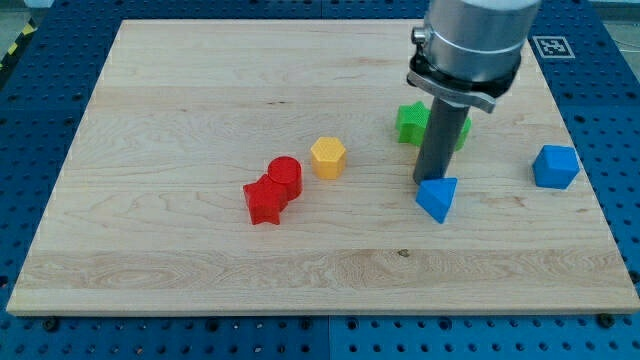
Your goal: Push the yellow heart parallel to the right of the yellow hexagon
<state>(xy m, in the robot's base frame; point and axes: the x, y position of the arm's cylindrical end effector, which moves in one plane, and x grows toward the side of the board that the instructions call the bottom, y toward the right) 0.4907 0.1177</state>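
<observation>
The yellow hexagon (327, 157) lies near the board's middle. No yellow heart shows anywhere; the arm may be hiding it. My tip (425, 183) rests on the board to the right of the hexagon, touching or nearly touching the upper left edge of a blue triangle (437, 198). The rod rises from there and crosses in front of a green block (409, 123).
A red cylinder (285, 174) and a red star (263, 201) sit together left of the hexagon. A blue block (555, 166) lies near the board's right edge (590, 190). A bit of green (463, 131) shows right of the rod.
</observation>
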